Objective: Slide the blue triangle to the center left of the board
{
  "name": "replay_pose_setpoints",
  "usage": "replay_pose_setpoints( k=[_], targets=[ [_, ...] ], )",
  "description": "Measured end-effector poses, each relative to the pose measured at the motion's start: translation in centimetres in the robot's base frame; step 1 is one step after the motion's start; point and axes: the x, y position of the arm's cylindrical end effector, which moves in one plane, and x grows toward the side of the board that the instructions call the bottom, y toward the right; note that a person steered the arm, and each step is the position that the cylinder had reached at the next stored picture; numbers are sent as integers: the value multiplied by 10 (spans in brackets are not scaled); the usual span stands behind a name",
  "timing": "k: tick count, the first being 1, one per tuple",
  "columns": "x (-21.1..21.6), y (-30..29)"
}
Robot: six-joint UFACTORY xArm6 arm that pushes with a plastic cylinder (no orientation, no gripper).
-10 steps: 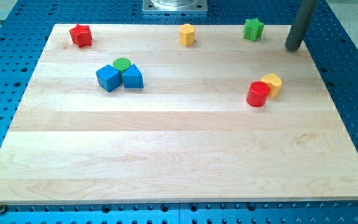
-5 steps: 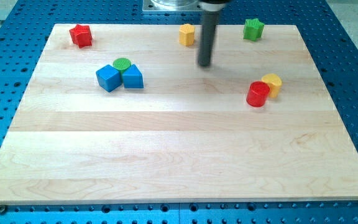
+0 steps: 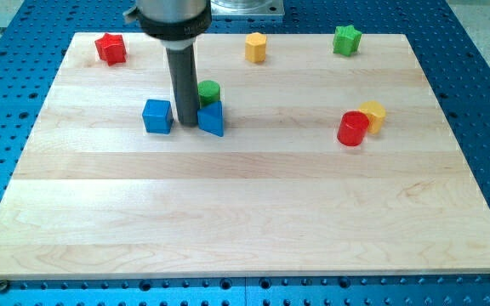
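The blue triangle [image 3: 212, 119] lies left of the board's middle, in its upper half. My tip [image 3: 186, 124] stands on the board right against the triangle's left side. A blue cube [image 3: 156, 116] sits just left of the tip, a small gap away. A green cylinder [image 3: 209, 91] touches the triangle's top edge. The rod rises from the tip to the arm's dark flange at the view's top.
A red star [image 3: 110, 48] sits at the top left corner. A yellow block [image 3: 255, 47] and a green star [image 3: 346, 39] lie along the top edge. A red cylinder [image 3: 353, 129] and a yellow heart [image 3: 373, 115] touch at the right.
My tip swept left from the top right and moved in between the two blue blocks. The blue triangle and green cylinder shifted right; the blue cube shifted slightly right and down.
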Motion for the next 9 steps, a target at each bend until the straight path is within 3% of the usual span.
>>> replay_pose_setpoints(
  k=[1,3,4,8,9],
  targets=[
    [9,-79],
    [-22,-65],
    [-21,-97],
    [-19,-89],
    [-47,-40]
  ],
)
